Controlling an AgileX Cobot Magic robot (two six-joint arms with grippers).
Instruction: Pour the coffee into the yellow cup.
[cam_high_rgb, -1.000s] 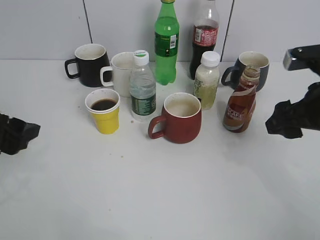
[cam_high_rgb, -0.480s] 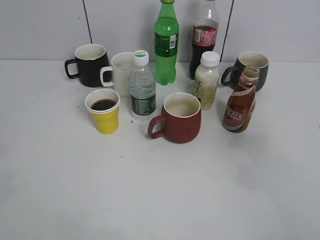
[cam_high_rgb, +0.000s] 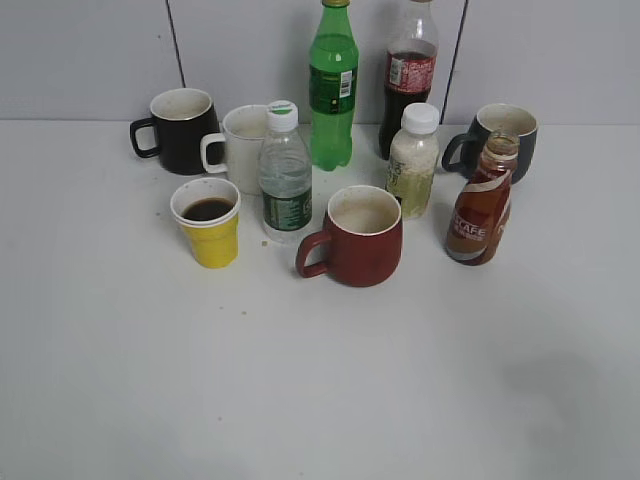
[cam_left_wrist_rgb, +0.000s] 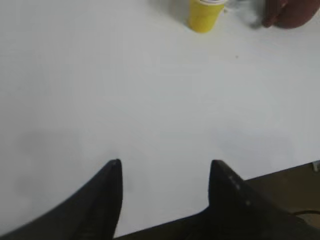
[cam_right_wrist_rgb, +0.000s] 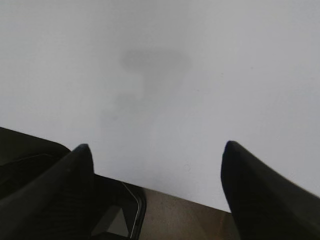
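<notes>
The yellow cup (cam_high_rgb: 208, 223) stands on the white table at the left and holds dark coffee. It also shows at the top of the left wrist view (cam_left_wrist_rgb: 204, 14). The brown coffee bottle (cam_high_rgb: 481, 204) stands uncapped at the right, nearly empty. Neither arm shows in the exterior view. My left gripper (cam_left_wrist_rgb: 165, 167) is open and empty over bare table near the front edge, far from the cup. My right gripper (cam_right_wrist_rgb: 157, 150) is open wide and empty over the table's edge.
Behind and around the cup stand a black mug (cam_high_rgb: 178, 128), a white mug (cam_high_rgb: 240, 146), a water bottle (cam_high_rgb: 285, 175), a red mug (cam_high_rgb: 358, 236), a green bottle (cam_high_rgb: 333, 85), a cola bottle (cam_high_rgb: 409, 70), a pale drink bottle (cam_high_rgb: 413, 160) and a dark blue mug (cam_high_rgb: 500, 135).
One second ago both arms stood at the left and right edges of the exterior view. They have since drawn back out of it. The objects have not moved.
</notes>
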